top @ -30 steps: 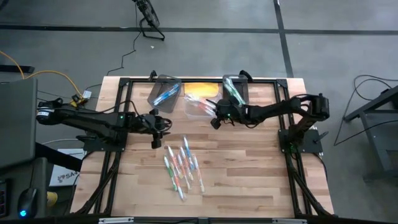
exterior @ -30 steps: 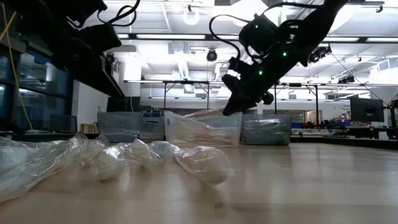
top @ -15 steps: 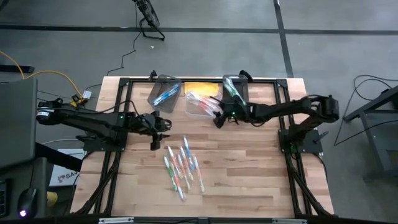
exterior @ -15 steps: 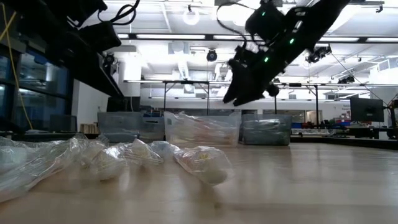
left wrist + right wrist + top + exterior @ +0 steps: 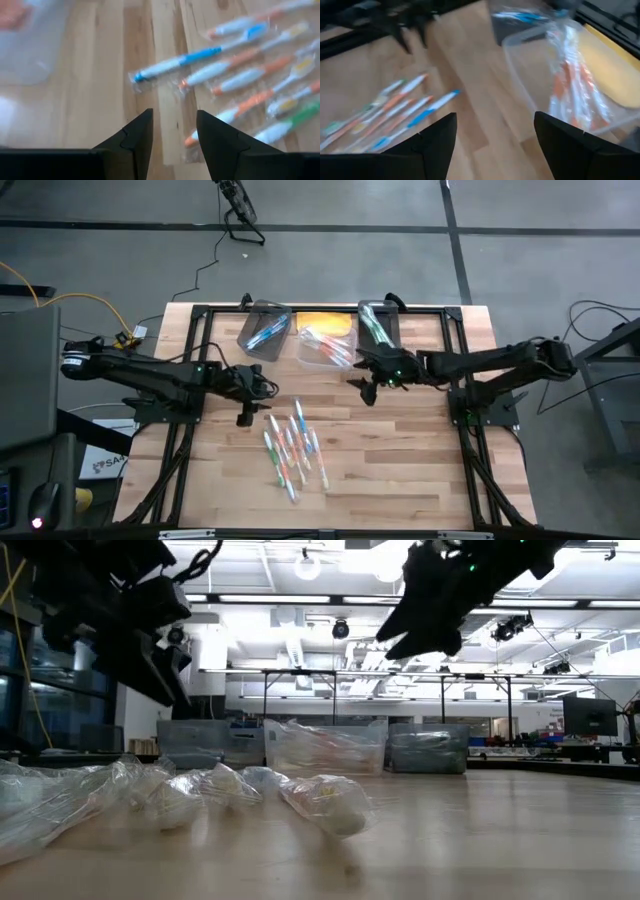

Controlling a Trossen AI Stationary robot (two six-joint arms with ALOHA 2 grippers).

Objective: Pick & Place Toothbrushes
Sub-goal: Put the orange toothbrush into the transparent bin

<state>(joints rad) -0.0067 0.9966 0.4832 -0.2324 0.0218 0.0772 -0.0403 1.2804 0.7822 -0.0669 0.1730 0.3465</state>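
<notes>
Because sorting by handle colour seems to be the aim, the toothbrushes point(image 5: 291, 448) lie in a loose wrapped heap on the near middle of the table point(image 5: 400, 470), within reach of both arms.

Left gripper point(image 5: 243, 416) hovers just off the heap's 11 o'clock edge. Its wrist view shows the fingers point(image 5: 134, 138) parted with bare wood between them, nothing held, and a blue-handled brush point(image 5: 176, 63) lying just ahead. Judged: it is lining up for the next pick, and the gap looks set for one thin handle.

Right gripper point(image 5: 369, 390) hangs above the table at about 2 o'clock from the heap, just on the near side of the bins. Fingers point(image 5: 438, 136) are spread wide and empty; judged a release posture.

Three bins sit along the far edge, presumably one per colour: the left bin point(image 5: 264, 330) at 11 o'clock holds blue brushes, the clear middle bin point(image 5: 326, 348) at 12 o'clock holds orange-handled ones, and the right bin point(image 5: 378, 324) at 1 o'clock holds green. A yellow sheet point(image 5: 322, 325) lies under the middle bin.

Much of the heap remains unsorted.
</notes>
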